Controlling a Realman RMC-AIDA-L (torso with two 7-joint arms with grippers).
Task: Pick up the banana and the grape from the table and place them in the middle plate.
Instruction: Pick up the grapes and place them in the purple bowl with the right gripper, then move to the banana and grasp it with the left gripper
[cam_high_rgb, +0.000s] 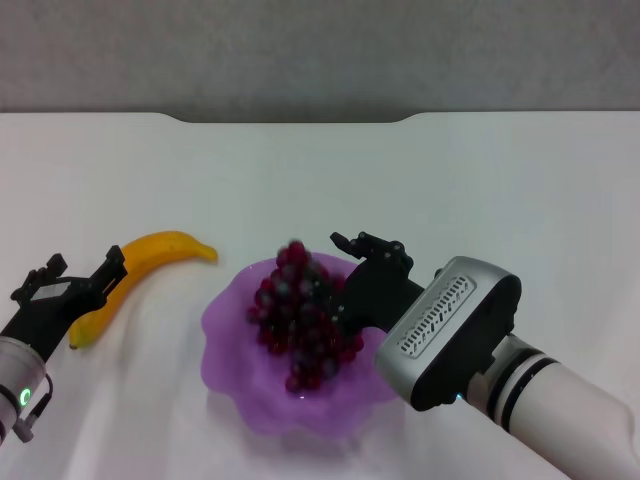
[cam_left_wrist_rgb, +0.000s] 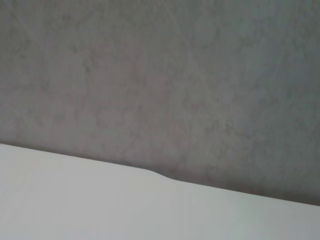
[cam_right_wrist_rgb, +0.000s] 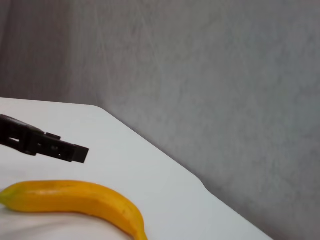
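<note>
The yellow banana (cam_high_rgb: 150, 256) lies on the white table (cam_high_rgb: 480, 190), left of the purple scalloped plate (cam_high_rgb: 240, 400). My left gripper (cam_high_rgb: 85, 264) is open at the banana's near end, with one finger (cam_high_rgb: 108, 272) over the banana. The dark red grape bunch (cam_high_rgb: 300, 320) is over the middle of the plate and looks blurred at its top. My right gripper (cam_high_rgb: 350, 275) is right beside the bunch, over the plate's right side. The right wrist view shows the banana (cam_right_wrist_rgb: 75, 200) and a left gripper finger (cam_right_wrist_rgb: 60, 148) above it.
The table's notched far edge (cam_high_rgb: 290, 120) meets a grey wall. The left wrist view shows only the table (cam_left_wrist_rgb: 100, 210) and the wall. The right arm's grey wrist housing (cam_high_rgb: 450, 330) covers the plate's right rim.
</note>
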